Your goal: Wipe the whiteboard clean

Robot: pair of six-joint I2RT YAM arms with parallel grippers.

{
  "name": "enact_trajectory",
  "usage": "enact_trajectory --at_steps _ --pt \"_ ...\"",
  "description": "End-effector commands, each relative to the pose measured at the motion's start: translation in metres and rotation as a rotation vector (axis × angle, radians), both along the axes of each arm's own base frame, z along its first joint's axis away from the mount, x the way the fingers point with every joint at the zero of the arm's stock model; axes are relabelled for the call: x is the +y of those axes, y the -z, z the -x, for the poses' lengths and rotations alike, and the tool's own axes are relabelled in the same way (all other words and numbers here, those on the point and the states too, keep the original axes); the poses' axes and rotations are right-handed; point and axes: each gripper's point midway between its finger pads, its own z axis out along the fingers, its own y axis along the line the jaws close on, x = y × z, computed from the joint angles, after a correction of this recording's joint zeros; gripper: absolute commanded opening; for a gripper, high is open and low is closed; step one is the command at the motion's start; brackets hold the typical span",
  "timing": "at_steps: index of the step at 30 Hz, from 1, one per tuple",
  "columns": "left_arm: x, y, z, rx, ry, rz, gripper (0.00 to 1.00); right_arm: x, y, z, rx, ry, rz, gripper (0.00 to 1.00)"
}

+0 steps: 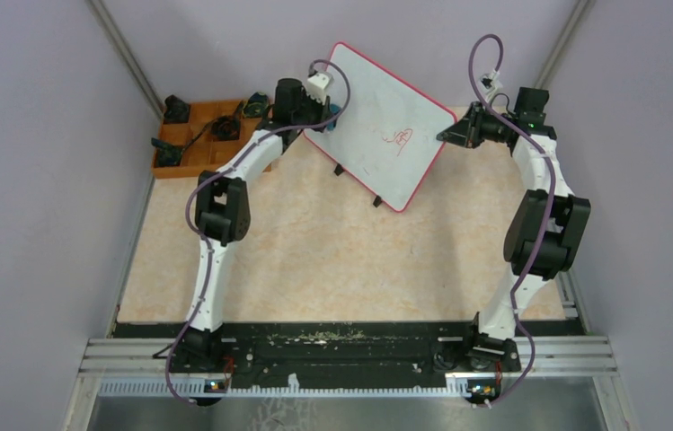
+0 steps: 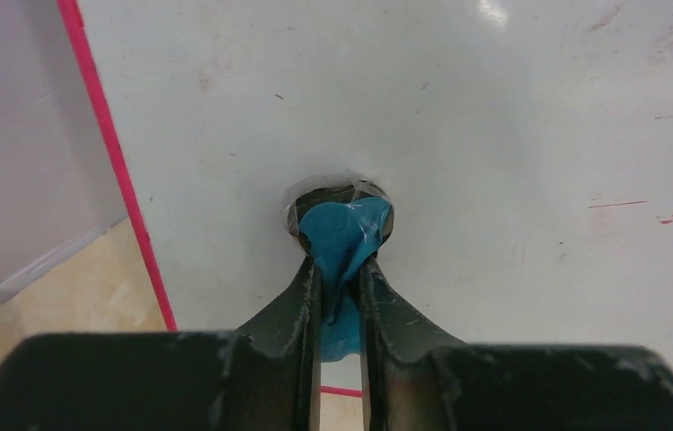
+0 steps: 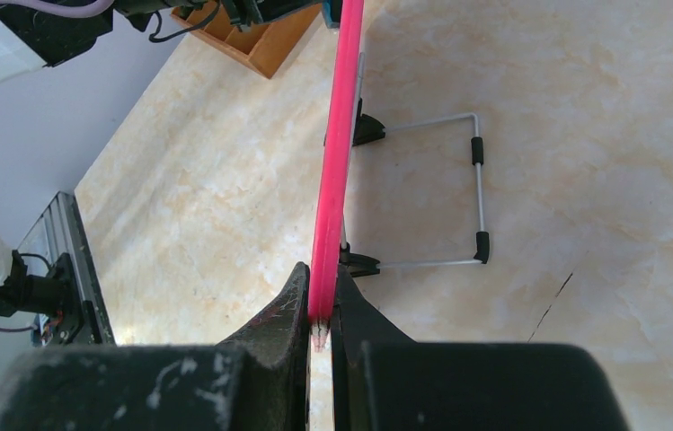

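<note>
The whiteboard, white with a thin red-pink frame, stands tilted at the back of the table with red handwritten marks near its middle. My left gripper is shut on a blue wiper pressed against the board's surface near its left edge. Faint red strokes show to the right of it. My right gripper is shut on the board's right edge; in the right wrist view its jaws clamp the pink frame.
An orange compartment tray with black parts sits at the back left, beside the left arm. The board's wire stand with black feet rests on the beige table behind the board. Grey walls close in at both sides.
</note>
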Motion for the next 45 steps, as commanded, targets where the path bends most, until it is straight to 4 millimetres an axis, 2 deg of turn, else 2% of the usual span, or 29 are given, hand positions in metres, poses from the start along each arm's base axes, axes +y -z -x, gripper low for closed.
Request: enact_trajectory --at_steps 1,5,11,19,22,24,27,37,45 --pt "-0.051 -0.011 0.022 -0.031 0.087 0.013 0.0 0.02 -0.031 0.015 -0.104 -0.095 -0.016 0.0" --pt "-0.087 -0.01 0.045 -0.024 0.147 0.024 0.0 0.021 -0.034 0.016 -0.107 -0.096 -0.014 0.0" --pt "-0.142 -0.009 0.093 0.002 0.263 0.04 0.0 0.02 -0.036 0.017 -0.108 -0.092 -0.01 0.0" --pt "-0.193 -0.023 0.151 0.03 0.376 0.077 0.0 0.022 -0.035 0.017 -0.108 -0.095 -0.011 0.0" --pt "-0.206 -0.026 0.162 0.04 0.395 0.093 0.0 0.021 -0.035 0.017 -0.109 -0.093 -0.011 0.0" --pt "-0.211 -0.028 0.162 0.044 0.395 0.103 0.0 0.022 -0.035 0.017 -0.109 -0.094 -0.012 0.0" --pt "-0.207 -0.03 0.15 0.026 0.361 0.097 0.0 0.022 -0.034 0.018 -0.108 -0.095 -0.012 0.0" --pt "-0.155 -0.015 0.091 -0.014 0.22 0.044 0.0 0.022 -0.033 0.018 -0.112 -0.096 -0.013 0.0" --pt "-0.134 -0.019 0.061 -0.086 0.14 -0.015 0.0 0.023 -0.032 0.018 -0.112 -0.098 -0.017 0.0"
